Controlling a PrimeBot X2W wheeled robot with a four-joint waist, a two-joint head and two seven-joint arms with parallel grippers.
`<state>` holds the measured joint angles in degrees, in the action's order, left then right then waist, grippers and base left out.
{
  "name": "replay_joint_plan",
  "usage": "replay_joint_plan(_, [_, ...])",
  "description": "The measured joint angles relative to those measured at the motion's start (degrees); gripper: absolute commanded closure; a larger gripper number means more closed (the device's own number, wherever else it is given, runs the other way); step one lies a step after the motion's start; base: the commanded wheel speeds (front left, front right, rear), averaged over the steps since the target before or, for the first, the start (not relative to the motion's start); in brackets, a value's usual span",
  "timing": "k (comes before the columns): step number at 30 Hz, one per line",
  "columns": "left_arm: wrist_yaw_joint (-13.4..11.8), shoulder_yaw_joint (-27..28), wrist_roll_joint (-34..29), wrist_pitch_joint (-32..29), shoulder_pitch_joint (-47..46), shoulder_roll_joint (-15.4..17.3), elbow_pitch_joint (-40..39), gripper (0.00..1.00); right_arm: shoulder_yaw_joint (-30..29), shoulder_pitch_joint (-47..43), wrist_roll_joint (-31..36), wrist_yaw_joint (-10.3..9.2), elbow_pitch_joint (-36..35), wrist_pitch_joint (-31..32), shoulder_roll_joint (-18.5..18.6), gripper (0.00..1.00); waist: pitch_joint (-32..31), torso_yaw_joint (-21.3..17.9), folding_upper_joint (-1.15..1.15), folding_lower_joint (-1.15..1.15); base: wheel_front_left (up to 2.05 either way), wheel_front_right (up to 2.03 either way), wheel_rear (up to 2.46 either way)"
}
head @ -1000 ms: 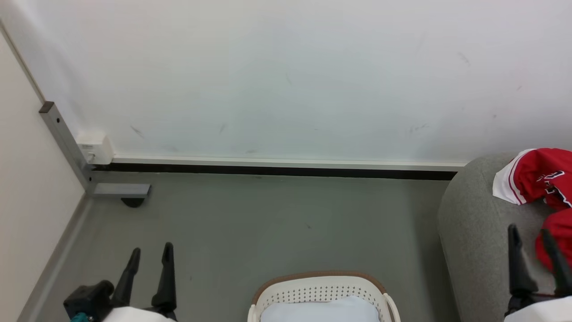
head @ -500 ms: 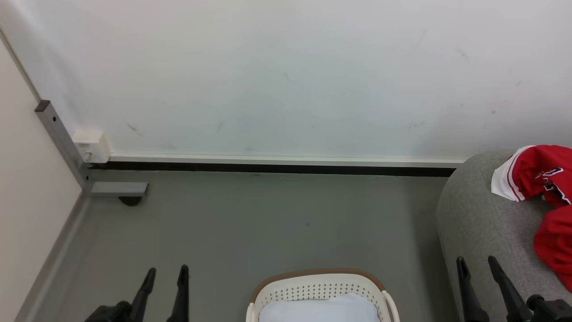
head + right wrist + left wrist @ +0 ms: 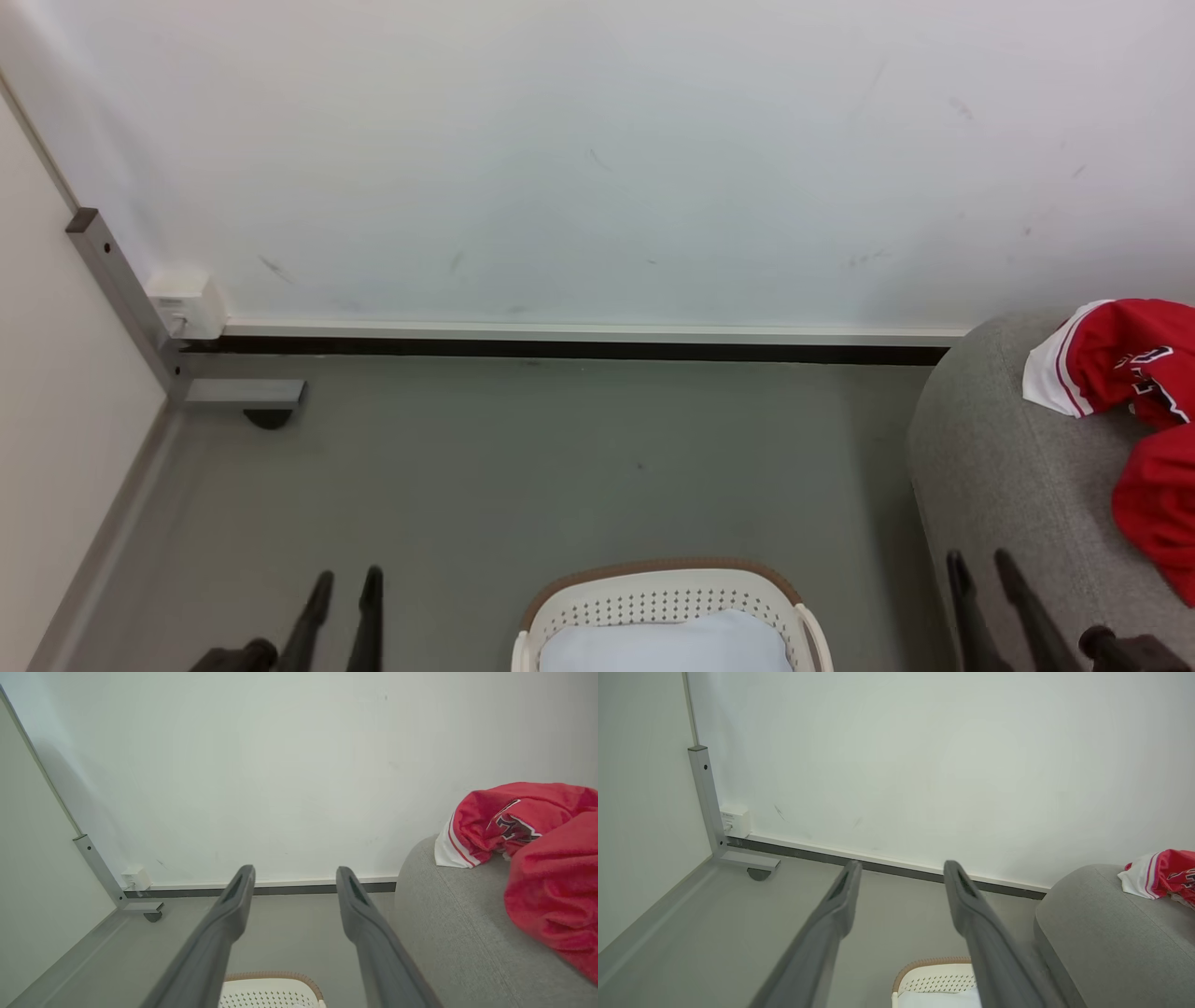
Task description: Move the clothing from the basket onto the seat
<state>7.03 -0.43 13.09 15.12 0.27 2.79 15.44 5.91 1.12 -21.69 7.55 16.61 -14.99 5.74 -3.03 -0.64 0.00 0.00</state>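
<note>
Left gripper (image 3: 348, 575): fingers parted, gripping nothing, hovering over the grey floor (image 3: 560, 467) left of the basket (image 3: 653, 581). Right gripper (image 3: 977, 557): likewise spread and empty, at the near left edge of the seat (image 3: 1008, 467). Basket on the floor between both, white pad (image 3: 667, 644) in its bottom. Red clothing (image 3: 1134, 373) heaped on the seat top, reaching toward its far edge by the wall (image 3: 597, 168), untouched by either gripper.

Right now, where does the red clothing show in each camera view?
Head view: clothing at the right edge, mid-height, on the seat.
Left wrist view: clothing at the right edge, mid-height, on the seat.
Right wrist view: clothing large at the right, on the seat.
Shared landmark: basket rim, bottom centre of each view.
</note>
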Motion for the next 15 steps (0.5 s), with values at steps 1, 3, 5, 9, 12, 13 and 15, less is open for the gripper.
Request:
replay_joint_plan(1, [0.0, -0.04, 0.0, 0.0, 0.26, -0.09, 0.58, 1.0, 0.1, -0.4, 0.0, 0.0, 0.49, 0.05, -0.21, 1.0, 0.01, -0.01, 0.0, 0.0, 0.0, 0.0, 0.0])
replay_joint_plan(3, [0.0, -0.09, 0.3, -0.24, 0.68, -0.26, 1.46, 1.0, 0.11, -1.04, -0.18, 0.0, 1.27, 0.35, -0.44, 1.0, 0.03, -0.01, 0.0, 0.0, 0.0, 0.0, 0.0])
replay_joint_plan(5, [0.0, 0.15, 2.18, -1.07, 0.68, -0.29, 1.81, 1.0, -0.08, -1.24, -1.91, 0.0, 1.46, 0.88, -0.53, 1.0, 0.08, -0.01, 0.0, 0.0, 0.0, 0.0, 0.0])
replay_joint_plan(9, [0.0, 0.54, 6.36, -2.38, 0.58, -0.29, 1.89, 1.0, -0.76, -1.21, -5.79, 0.0, 1.4, 2.07, -0.59, 1.0, 0.18, 0.01, 0.0, 0.0, 0.0, 0.0, 0.0])
replay_joint_plan(12, [0.0, 0.79, 9.56, -3.08, 0.36, -0.29, 1.79, 1.0, -1.16, -1.17, -8.49, 0.0, 1.29, 2.86, -0.67, 1.0, 0.26, 0.03, 0.0, 0.0, 0.0, 0.0, 0.0])
replay_joint_plan(13, [0.0, 0.88, 10.37, -3.28, 0.31, -0.29, 1.71, 1.0, -1.32, -1.15, -9.45, 0.0, 1.24, 3.16, -0.7, 1.0, 0.29, 0.03, 0.0, 0.0, 0.0, 0.0, 0.0])
replay_joint_plan(15, [0.0, 1.03, 12.51, -3.79, 0.26, -0.29, 1.55, 1.0, -1.68, -1.11, -11.16, 0.0, 1.13, 3.6, -0.74, 1.0, 0.34, 0.04, 0.0, 0.0, 0.0, 0.0, 0.0])
